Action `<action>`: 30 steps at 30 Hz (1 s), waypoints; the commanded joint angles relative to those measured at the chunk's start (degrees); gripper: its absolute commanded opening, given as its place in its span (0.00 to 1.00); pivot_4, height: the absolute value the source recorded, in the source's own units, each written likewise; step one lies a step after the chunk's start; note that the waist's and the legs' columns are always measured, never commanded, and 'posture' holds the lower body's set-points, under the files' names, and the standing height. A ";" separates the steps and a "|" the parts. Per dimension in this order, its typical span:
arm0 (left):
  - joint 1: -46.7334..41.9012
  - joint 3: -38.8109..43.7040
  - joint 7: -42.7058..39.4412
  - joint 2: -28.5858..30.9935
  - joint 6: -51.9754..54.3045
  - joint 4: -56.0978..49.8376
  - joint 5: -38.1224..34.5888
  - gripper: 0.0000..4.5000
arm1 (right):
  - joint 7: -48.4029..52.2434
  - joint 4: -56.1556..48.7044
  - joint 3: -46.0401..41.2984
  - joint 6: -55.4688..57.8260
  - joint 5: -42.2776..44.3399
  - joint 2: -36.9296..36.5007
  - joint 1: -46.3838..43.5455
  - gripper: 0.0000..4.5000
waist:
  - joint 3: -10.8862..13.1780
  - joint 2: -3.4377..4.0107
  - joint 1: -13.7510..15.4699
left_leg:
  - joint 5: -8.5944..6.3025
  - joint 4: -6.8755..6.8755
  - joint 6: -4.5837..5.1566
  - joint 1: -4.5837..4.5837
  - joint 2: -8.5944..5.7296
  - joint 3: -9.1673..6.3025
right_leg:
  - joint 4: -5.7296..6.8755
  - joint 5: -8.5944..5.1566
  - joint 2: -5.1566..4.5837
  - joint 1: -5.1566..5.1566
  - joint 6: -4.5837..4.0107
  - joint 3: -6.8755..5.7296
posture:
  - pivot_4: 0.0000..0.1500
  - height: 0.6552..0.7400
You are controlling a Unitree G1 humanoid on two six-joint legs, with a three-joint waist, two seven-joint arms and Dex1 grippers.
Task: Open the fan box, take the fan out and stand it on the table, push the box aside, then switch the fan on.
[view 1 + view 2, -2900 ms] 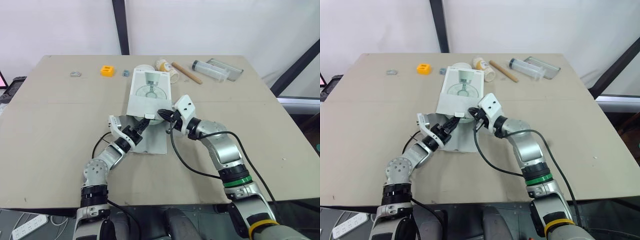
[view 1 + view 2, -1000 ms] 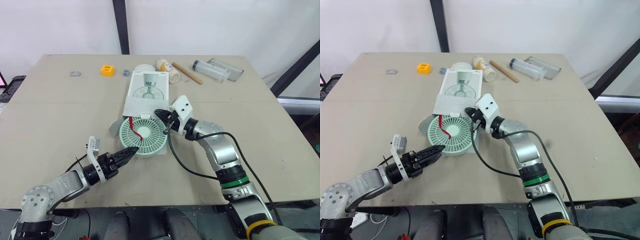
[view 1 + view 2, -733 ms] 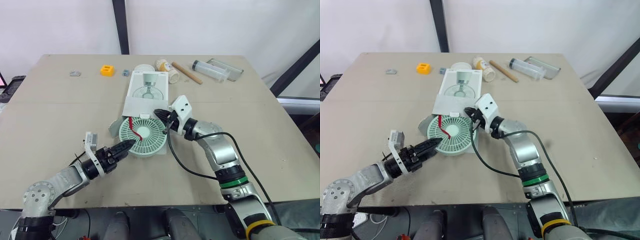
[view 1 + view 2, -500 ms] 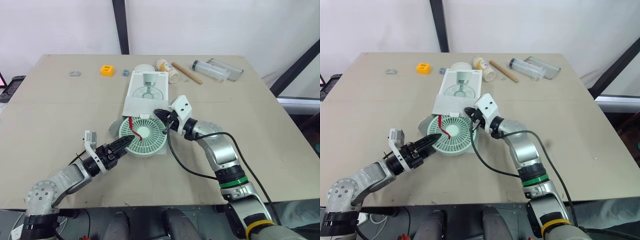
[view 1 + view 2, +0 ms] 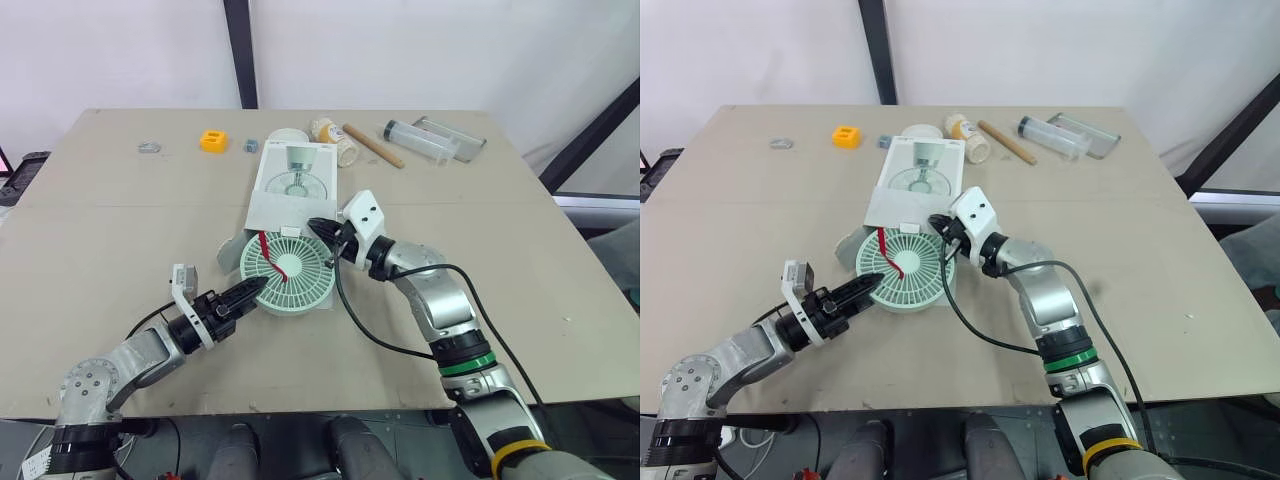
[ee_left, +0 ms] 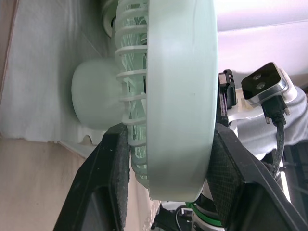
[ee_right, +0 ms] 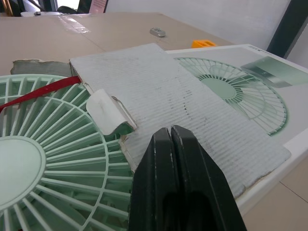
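Where the tan rectangular table (image 5: 100,230) spreads under both arms, the flat white cardboard fan box (image 5: 296,175), printed with a fan picture, lies near its middle, long side running away from the robot; its near end is open, with 1 grey inner flap (image 7: 159,82) folded out. Round mint-green plastic fan (image 5: 290,275) lies grille-up at that open end; far edge tucked under the flap, most of it out on the near side; 1 red strip (image 5: 266,250) runs from the hub to the far-left rim. Left gripper (image 5: 255,291) sits at the fan's near-left edge; its 2 black fingers (image 6: 113,178) are spread to straddle the rim, 1 on each side, clamped on it. Right gripper (image 5: 318,227) sits at the fan's far-right edge, over the flap; fingers pressed together, nothing between them. Far strip of table, well apart from both grippers: clear plastic tube (image 5: 420,140); clear flat tray (image 5: 455,135) just beside it; wooden stick (image 5: 373,145); cream jar (image 5: 330,135); white round lid (image 5: 285,138) at the box's far end; orange square block (image 5: 213,140); 2 small grey pieces (image 5: 150,148), too small to identify.
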 commanded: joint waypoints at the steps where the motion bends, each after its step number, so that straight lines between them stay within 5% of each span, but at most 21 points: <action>1: 1.60 0.43 0.04 1.49 1.67 -2.79 -4.23 0.34 | 0.25 1.06 1.07 0.90 -0.44 -0.04 0.88 0.00 | 0.00 0.00 0.00 | 0.00 0.00 0.00 0.00 0.00 0.00 | 0.00 0.00 0.00 0.00 0.00 0.00 | 1.00 1.00; 19: 12.25 -2.13 3.72 3.83 0.08 -12.09 -8.81 0.33 | 1.12 0.84 0.74 -0.28 0.61 0.46 1.05 0.00 | 0.00 -0.01 0.12 | -0.01 -0.05 -0.02 0.01 0.06 0.08 | -0.02 -0.16 -0.01 -0.04 -0.32 0.02 | 1.00 1.00; 22: 11.71 -2.36 3.07 5.17 -0.06 -11.68 -8.43 0.61 | 2.21 0.36 -0.18 -0.28 1.83 0.27 0.71 0.00 | 0.00 0.00 0.12 | -0.01 -0.05 -0.02 0.01 0.07 0.08 | -0.02 -0.16 0.00 -0.04 -0.32 0.02 | 1.00 1.00; 26: 11.32 -2.50 0.42 7.79 1.03 -11.61 -6.34 0.90 | 4.73 -2.46 -3.44 0.00 6.50 -0.34 0.04 0.23 | 0.03 0.05 0.11 | -0.01 -0.06 -0.02 -0.02 0.07 0.09 | -0.02 -0.15 0.00 -0.09 -0.30 0.02 | 1.00 1.00; 27: 11.20 -2.39 -0.17 8.25 1.17 -11.48 -5.99 1.00 | 5.33 -3.09 -4.00 0.04 7.26 -0.91 -0.06 0.35 | 0.04 0.06 0.11 | -0.01 -0.07 -0.02 -0.05 0.07 0.11 | -0.02 -0.15 0.00 -0.13 -0.30 0.02 | 1.00 1.00; 30: 10.36 -1.75 -2.65 9.85 1.90 -10.58 -5.03 1.00 | 10.02 -6.73 -6.90 0.31 12.09 -4.16 0.66 0.55 | 0.13 0.19 0.17 | -0.01 -0.09 -0.02 -0.18 0.05 0.11 | -0.02 -0.08 -0.01 -0.22 -0.14 0.02 | 1.00 1.00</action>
